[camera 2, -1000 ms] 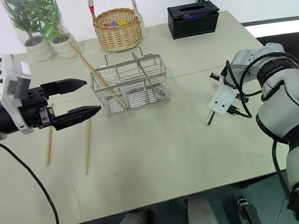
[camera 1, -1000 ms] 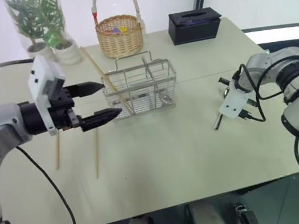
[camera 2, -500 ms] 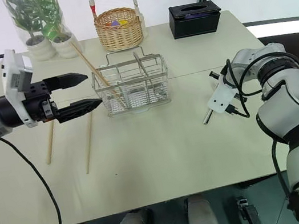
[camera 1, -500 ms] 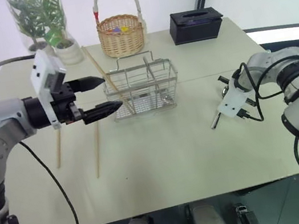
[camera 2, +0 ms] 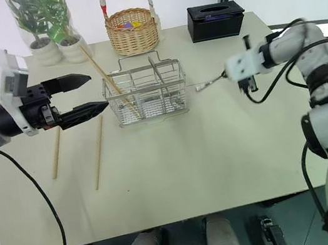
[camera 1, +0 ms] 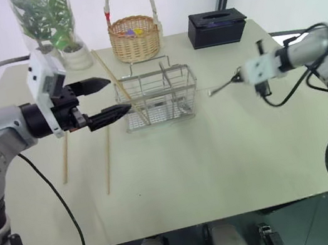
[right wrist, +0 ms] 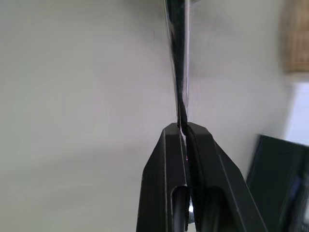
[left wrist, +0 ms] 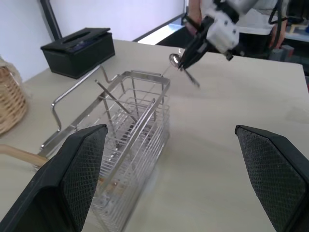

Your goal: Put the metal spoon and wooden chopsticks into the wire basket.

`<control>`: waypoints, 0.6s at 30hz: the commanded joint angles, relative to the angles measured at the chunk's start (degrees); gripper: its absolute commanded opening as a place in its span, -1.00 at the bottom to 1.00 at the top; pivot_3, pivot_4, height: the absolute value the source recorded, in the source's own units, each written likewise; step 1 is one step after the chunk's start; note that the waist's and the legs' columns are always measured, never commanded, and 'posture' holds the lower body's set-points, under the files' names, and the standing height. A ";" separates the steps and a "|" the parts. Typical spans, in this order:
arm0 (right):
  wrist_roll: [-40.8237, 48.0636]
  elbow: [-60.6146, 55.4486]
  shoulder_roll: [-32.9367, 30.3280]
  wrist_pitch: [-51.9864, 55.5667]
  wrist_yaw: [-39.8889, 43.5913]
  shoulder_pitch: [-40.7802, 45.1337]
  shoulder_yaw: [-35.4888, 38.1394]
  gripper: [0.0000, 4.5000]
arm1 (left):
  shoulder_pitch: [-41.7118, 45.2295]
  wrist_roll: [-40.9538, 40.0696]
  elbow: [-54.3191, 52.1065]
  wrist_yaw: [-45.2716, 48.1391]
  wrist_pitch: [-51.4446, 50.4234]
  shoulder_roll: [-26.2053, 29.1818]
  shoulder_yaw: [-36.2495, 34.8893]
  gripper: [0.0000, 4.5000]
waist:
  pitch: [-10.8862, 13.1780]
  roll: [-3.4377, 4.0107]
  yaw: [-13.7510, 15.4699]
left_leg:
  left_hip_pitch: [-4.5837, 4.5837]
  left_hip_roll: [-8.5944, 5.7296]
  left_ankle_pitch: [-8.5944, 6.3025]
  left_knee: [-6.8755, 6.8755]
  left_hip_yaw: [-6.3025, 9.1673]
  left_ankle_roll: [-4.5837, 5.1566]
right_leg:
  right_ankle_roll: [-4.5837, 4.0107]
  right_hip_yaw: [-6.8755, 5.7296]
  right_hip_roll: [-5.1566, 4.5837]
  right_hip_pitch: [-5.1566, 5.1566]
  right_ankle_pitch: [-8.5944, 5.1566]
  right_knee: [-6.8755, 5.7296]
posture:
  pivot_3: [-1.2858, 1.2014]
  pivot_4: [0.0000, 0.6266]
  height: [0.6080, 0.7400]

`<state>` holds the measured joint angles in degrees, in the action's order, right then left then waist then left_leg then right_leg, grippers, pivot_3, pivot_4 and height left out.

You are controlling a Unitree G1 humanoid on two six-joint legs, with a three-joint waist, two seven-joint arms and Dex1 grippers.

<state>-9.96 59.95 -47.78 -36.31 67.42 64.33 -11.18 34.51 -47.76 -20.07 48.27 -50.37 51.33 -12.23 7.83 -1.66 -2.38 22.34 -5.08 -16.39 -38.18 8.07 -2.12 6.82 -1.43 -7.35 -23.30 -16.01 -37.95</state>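
The wire basket [camera 1: 160, 98] stands mid-table with one wooden chopstick [camera 1: 111, 74] leaning in its left end. Two more chopsticks [camera 1: 64, 159] [camera 1: 107, 161] lie flat on the table to its left. My left gripper [camera 1: 117, 94] hovers open just left of the basket, nothing between its fingers [left wrist: 72, 183]. My right gripper [camera 2: 227, 74] is raised above the table right of the basket and shut on the handle of the metal spoon [camera 2: 208, 83], whose handle end points toward the basket. The right wrist view shows the handle [right wrist: 176, 58] pinched between the closed fingertips [right wrist: 169, 140].
A round wicker basket [camera 1: 133, 36], a black tissue box [camera 1: 217, 27] and potted plants [camera 1: 52, 28] stand along the table's far edge. The near half of the table [camera 1: 192, 174] is bare but for the two loose chopsticks at the left.
My right gripper has lifted the spoon off the table, risen and rolled, and now holds it level with the basket's top. The left gripper has stayed put, open.
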 commanded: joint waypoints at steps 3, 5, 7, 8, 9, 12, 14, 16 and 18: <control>26.09 -40.67 3.40 45.11 -9.52 -9.69 17.23 -0.97 | 2.31 1.26 2.69 -0.58 2.53 -0.40 -1.57 1.00 | 0.04 0.12 -0.03 | 0.04 0.01 -0.01 0.01 0.01 0.03 | 0.00 0.02 -0.08 -0.11 0.01 -0.04 | 0.03 -0.52 -0.37; 32.97 -52.19 6.77 59.40 -16.88 -11.00 20.50 -0.97 | 3.18 1.74 3.83 -0.48 3.01 -0.72 -1.08 1.00 | 0.03 0.14 0.04 | 0.04 0.03 -0.01 0.05 0.03 0.03 | -0.01 0.03 -0.12 -0.23 0.00 -0.02 | 0.03 -0.52 -0.37; 37.97 -59.25 11.17 69.53 -24.44 -10.40 22.45 -0.97 | 3.99 2.39 4.98 -0.28 3.53 -1.02 -0.42 1.00 | -0.01 0.12 0.15 | 0.02 0.06 -0.01 0.07 0.07 0.03 | -0.02 0.02 -0.11 -0.22 0.01 -0.01 | 0.03 -0.52 -0.37; 40.00 -61.50 13.45 73.23 -27.46 -9.80 22.97 -0.97 | 4.37 2.74 5.53 -0.16 3.87 -1.15 -0.04 1.00 | -0.05 0.08 0.18 | -0.01 0.06 -0.01 0.07 0.07 0.03 | -0.03 0.01 -0.11 -0.20 0.01 -0.01 | 0.03 -0.52 -0.37; 41.57 -63.33 15.38 76.13 -29.90 -9.40 23.38 -0.97 | 4.70 3.06 5.95 -0.04 4.16 -1.28 0.26 1.00 | -0.08 0.04 0.22 | -0.03 0.06 -0.01 0.06 0.07 0.03 | -0.07 0.02 -0.11 -0.18 0.03 -0.01 | 0.03 -0.52 -0.37; 44.45 -66.12 20.27 81.32 -35.35 -8.80 23.77 -0.97 | 5.68 3.88 6.83 0.25 4.52 -1.73 0.71 1.00 | -0.09 0.01 0.76 | -0.01 -0.01 0.00 0.01 0.05 0.06 | -0.13 0.01 -0.16 -0.17 0.09 0.06 | 0.03 -0.52 -0.37; 45.11 -66.42 23.00 82.72 -38.11 -9.00 23.26 -0.97 | 6.08 4.06 6.91 0.22 4.60 -1.83 0.69 1.00 | -0.10 0.00 1.47 | -0.01 -0.05 0.00 0.01 0.03 0.07 | -0.12 -0.02 -0.18 -0.28 0.10 0.07 | 0.03 -0.52 -0.37; 45.76 -66.50 25.13 83.94 -40.11 -9.60 23.08 -0.97 | 6.18 4.07 6.78 0.10 4.60 -1.76 0.48 1.00 | -0.10 0.00 1.82 | 0.01 -0.06 -0.01 0.02 0.04 0.09 | -0.11 -0.06 -0.18 -0.37 0.10 0.07 | 0.03 -0.52 -0.37; 44.74 -66.15 26.92 82.83 -40.62 -11.56 21.55 -0.97 | 5.75 3.62 6.02 -0.14 4.11 -1.39 -0.18 1.00 | -0.13 -0.05 1.85 | 0.09 -0.08 -0.01 0.04 0.06 0.10 | -0.11 -0.10 -0.19 -0.44 0.11 0.00 | 0.03 -0.52 -0.37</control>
<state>34.62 -4.41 -21.13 47.68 27.54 53.11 9.92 39.09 -44.16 -12.52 48.29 -46.85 49.33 -10.88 7.70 -1.71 -0.53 22.43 -5.17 -16.41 -38.13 8.13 -1.99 6.71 -1.54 -7.54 -23.74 -15.90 -37.95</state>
